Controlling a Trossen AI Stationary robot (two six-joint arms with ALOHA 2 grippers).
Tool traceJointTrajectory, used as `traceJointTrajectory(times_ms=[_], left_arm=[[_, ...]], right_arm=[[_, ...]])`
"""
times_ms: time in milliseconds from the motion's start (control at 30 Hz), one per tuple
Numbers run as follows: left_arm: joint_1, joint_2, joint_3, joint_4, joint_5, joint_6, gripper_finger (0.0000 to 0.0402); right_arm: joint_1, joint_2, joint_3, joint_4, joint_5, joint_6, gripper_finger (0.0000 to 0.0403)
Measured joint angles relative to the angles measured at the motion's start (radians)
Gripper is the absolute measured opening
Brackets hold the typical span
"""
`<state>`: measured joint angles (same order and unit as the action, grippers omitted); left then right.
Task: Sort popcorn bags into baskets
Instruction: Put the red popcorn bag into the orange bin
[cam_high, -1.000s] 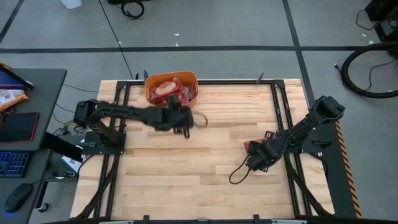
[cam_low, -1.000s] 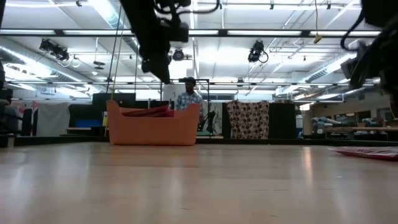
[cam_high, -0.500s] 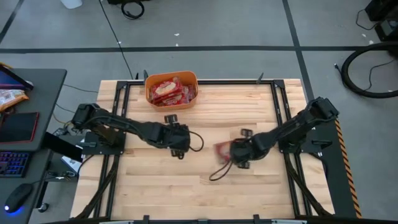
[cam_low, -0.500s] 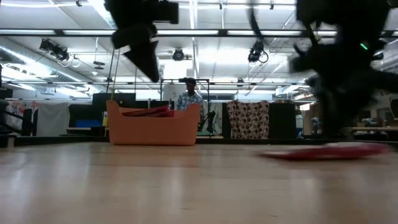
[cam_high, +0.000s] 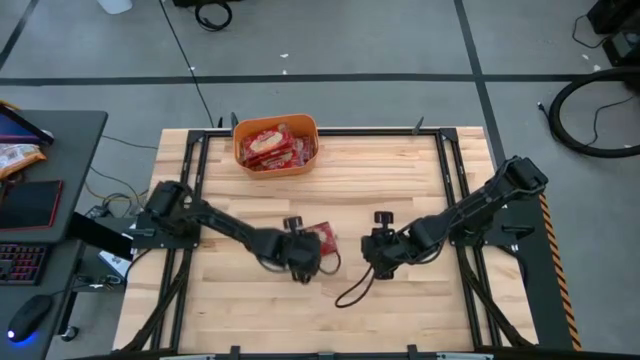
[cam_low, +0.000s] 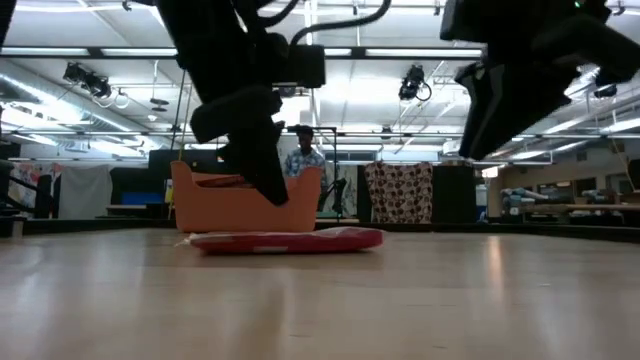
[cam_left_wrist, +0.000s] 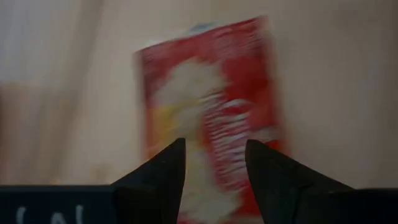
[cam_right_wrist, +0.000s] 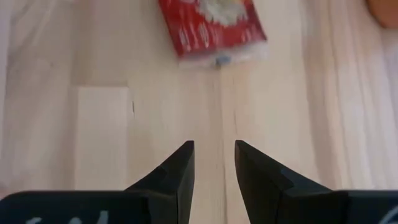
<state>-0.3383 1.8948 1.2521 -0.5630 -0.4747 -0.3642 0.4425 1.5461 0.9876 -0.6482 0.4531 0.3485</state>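
One popcorn bag (cam_high: 322, 237) lies flat on the worktop (cam_high: 400, 180) near its middle, well apart from the orange basket (cam_high: 276, 144) at the far edge, which already carries several red packets. My left hand (cam_high: 303, 255) hangs just over the bag's near end, fingers (cam_left_wrist: 163, 171) parted a moderate way with the packet showing between them. My right hand (cam_high: 381, 248) sits beside it, empty, fingers only narrowly apart. To do this well I judge I should drop the left hand squarely, pinch a short edge of the thin glossy packet so it cannot slip, then lift clear before carrying it over the basket wall.
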Motion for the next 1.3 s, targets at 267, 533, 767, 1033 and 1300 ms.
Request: traceJointTrajectory(times_ms=[267, 533, 767, 1033, 1300], left_arm=[[-0.108, 0.091, 0.051, 0.037, -0.104, -0.026, 0.0172], [-0.197, 0.098, 0.148, -0.171, -0.160, -0.184, 0.0172], [-0.234, 0.102, 0.149, -0.250, -0.181, -0.286, 0.0172], [-0.219, 0.145, 0.147, -0.256, -0.169, -0.279, 0.0172], [-0.203, 0.220, 0.148, -0.342, -0.160, -0.278, 0.0172]], right_arm=[[0.028, 0.001, -0.060, 0.011, -0.002, 0.075, 0.0120], [0.041, 0.001, -0.074, 0.057, -0.002, 0.078, 0.0120], [0.041, 0.000, -0.074, 0.112, -0.001, 0.055, 0.0120], [0.042, 0.000, -0.074, 0.126, -0.001, 0.045, 0.0120], [0.041, 0.000, -0.074, 0.138, -0.002, 0.042, 0.0120]])
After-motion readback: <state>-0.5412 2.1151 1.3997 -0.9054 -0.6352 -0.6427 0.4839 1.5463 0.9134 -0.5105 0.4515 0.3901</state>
